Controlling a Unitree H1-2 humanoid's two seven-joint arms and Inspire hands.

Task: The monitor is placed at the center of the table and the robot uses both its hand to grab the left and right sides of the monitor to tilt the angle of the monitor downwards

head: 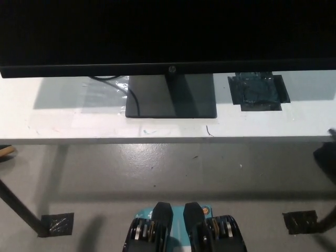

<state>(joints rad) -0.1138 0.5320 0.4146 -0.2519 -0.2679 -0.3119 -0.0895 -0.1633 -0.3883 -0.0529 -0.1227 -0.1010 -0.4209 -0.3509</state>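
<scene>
The black monitor (168,31) fills the top of the head view, its lower bezel and logo facing me and its side edges running past the picture. Its dark square stand base (171,97) rests on the white table (52,126). My white left hand is out of the picture. Of my black right hand (332,131) only a small dark tip shows at the right edge, level with the table's front edge, apart from the monitor. I cannot tell how its fingers stand.
A black cable (134,97) runs beside the stand base. A patch of black tape (257,92) lies on the table right of the base. Below the table's front edge is grey floor with table legs and tape marks (58,223).
</scene>
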